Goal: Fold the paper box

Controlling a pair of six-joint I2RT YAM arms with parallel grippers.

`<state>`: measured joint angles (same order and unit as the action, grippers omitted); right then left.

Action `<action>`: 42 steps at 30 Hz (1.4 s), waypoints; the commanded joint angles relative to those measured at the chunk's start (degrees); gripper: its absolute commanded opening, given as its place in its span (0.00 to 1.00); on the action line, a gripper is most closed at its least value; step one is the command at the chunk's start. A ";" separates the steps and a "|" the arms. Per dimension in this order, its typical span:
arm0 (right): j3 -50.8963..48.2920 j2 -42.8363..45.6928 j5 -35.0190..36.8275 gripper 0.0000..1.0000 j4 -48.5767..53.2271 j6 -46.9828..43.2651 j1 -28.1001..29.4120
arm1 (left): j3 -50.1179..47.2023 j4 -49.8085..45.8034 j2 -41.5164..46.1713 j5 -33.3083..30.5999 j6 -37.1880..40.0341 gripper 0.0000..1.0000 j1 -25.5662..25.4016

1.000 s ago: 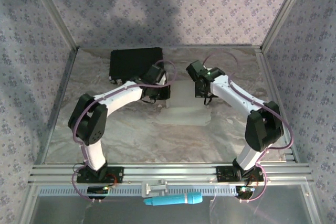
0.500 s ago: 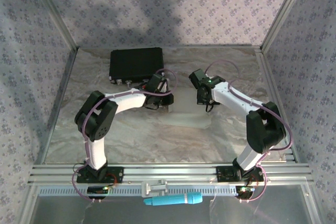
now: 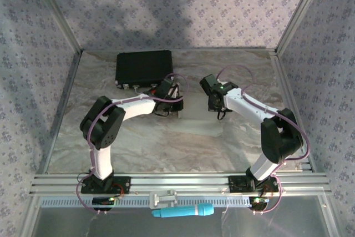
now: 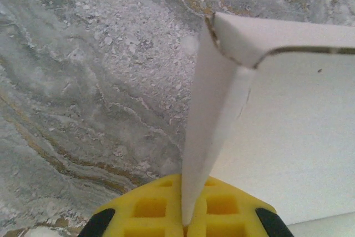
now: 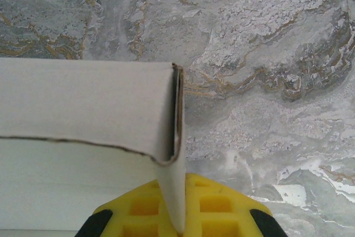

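The paper box (image 3: 197, 118) lies pale and hard to make out on the marble table between my two grippers. My left gripper (image 3: 173, 108) is at its left end and my right gripper (image 3: 218, 107) at its right end. In the left wrist view the yellow pads (image 4: 150, 209) of the left gripper (image 4: 186, 217) are shut on an upright side wall of the white box (image 4: 288, 137), whose corner flap bends away above. In the right wrist view the right gripper (image 5: 178, 220) is shut on the opposite upright wall of the box (image 5: 83, 92), where a folded corner doubles over.
A black rectangular case (image 3: 143, 67) lies at the back left, close behind the left gripper. Patterned walls and metal frame posts (image 3: 288, 31) enclose the table. A blue tool (image 3: 183, 211) rests on the near ledge beyond the rail.
The left arm's elbow has swung inward and its gripper has shifted a little nearer and to the right. The right gripper has edged slightly nearer. The box looks about as wide between them as before.
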<state>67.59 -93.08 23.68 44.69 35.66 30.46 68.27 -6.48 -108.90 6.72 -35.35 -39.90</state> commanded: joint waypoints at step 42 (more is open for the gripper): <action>1.29 -1.55 3.62 0.00 6.08 4.62 2.12 | -4.56 -2.03 6.02 -8.51 -1.35 0.40 -0.59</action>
<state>68.71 -94.28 23.99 46.74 40.25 33.54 64.25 -9.67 -104.33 -7.22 -40.91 -42.65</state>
